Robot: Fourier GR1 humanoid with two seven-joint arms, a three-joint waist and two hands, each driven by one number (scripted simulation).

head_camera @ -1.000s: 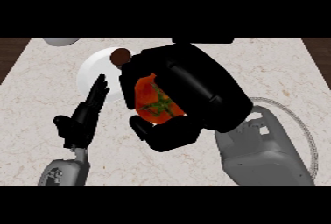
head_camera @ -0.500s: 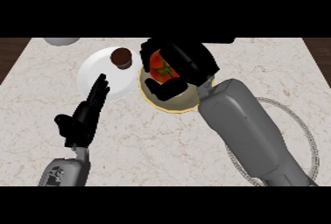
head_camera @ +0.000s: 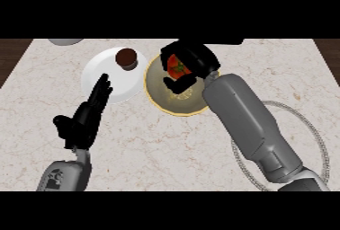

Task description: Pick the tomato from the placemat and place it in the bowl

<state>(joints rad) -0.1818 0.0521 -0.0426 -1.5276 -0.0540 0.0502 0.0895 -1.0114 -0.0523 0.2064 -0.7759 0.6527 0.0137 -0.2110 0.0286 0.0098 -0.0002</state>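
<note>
The red tomato [head_camera: 177, 66] with a green stem shows between the curled fingers of my right hand [head_camera: 193, 59], which is shut on it. Hand and tomato hover over the far part of the cream bowl [head_camera: 166, 96], whose yellow rim shows in front of the hand. The round pale placemat [head_camera: 317, 134] with a grey border lies at the right, mostly hidden under my right forearm. My left hand [head_camera: 85, 117] rests open at the left, fingers pointing up toward the white plate.
A white plate [head_camera: 100, 81] holding a small brown item [head_camera: 126, 57] sits left of the bowl. A pale round object [head_camera: 65, 42] is cut off at the top left. Dark surface lies beyond the counter's left and right edges.
My right hand has carried the tomato away from me, from over the middle of the counter to above the bowl. The left hand has stayed still.
</note>
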